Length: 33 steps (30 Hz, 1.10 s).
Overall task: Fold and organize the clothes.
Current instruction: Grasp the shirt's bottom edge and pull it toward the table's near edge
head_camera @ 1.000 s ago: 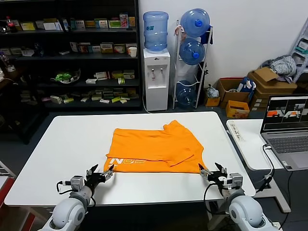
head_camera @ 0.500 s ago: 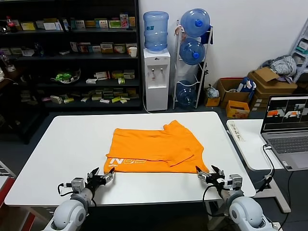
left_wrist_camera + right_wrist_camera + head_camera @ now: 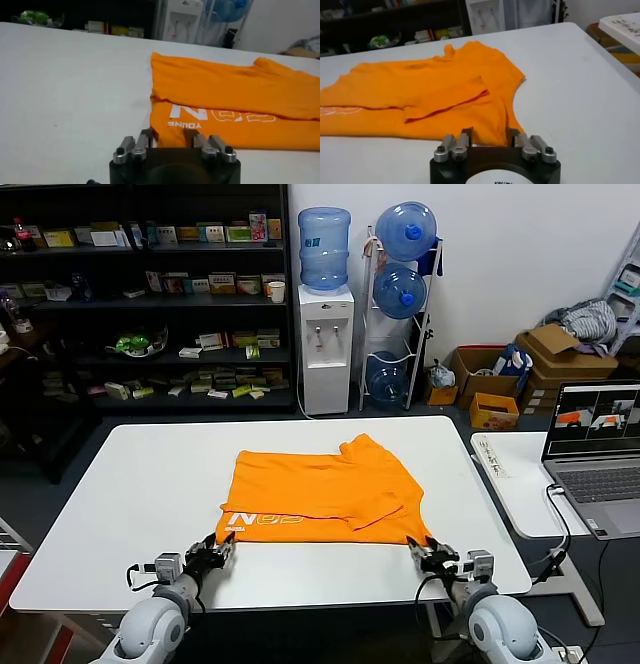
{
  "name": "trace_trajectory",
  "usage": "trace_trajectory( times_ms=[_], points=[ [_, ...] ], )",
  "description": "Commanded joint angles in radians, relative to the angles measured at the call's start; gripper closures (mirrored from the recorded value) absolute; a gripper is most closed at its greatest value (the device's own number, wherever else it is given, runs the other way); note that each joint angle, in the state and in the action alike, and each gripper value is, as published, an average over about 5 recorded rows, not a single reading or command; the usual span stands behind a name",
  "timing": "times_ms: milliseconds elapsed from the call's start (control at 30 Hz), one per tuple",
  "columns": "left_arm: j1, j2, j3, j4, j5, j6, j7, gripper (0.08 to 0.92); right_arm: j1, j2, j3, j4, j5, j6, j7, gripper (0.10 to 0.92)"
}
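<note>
The orange T-shirt (image 3: 320, 494) lies partly folded on the white table (image 3: 150, 484), with white lettering (image 3: 265, 522) along its near left edge. My left gripper (image 3: 222, 548) is open, low at the shirt's near left corner. In the left wrist view the corner (image 3: 172, 132) lies between the fingers of the left gripper (image 3: 170, 141). My right gripper (image 3: 415, 548) is open at the near right corner. In the right wrist view the hem (image 3: 492, 125) lies between the fingers of the right gripper (image 3: 490, 137).
A side table with an open laptop (image 3: 600, 454) stands to the right. Behind the table are a water dispenser (image 3: 325, 344), a rack of bottles, dark shelves (image 3: 150, 294) and cardboard boxes bearing a grey-and-white cloth heap (image 3: 585, 319).
Both grippers have sunk lower to the table and edged in to the shirt's near corners. The shirt has not moved.
</note>
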Motion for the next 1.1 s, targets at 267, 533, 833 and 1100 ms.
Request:
trace_trajectory(
  times_ms=[267, 533, 833, 1100],
  points=[
    [0.003, -0.001, 0.005, -0.01, 0.006, -0.013, -0.007, 0.822, -0.008, -0.004, 0.002, 0.015, 0.001, 0.014, 0.023, 0.879],
    [0.045, 0.026, -0.007, -0.105, -0.004, -0.013, -0.024, 0.908, -0.087, -0.052, 0.035, 0.112, 0.048, 0.027, 0.057, 0.901],
    [0.206, 0.128, -0.069, -0.307, -0.068, 0.014, -0.061, 0.908, -0.291, -0.131, 0.123, 0.279, 0.1, 0.011, 0.115, 0.901],
    [0.427, 0.176, -0.117, -0.421, -0.116, 0.046, -0.132, 0.908, -0.429, -0.124, 0.168, 0.333, 0.099, -0.016, 0.147, 0.901]
  ],
)
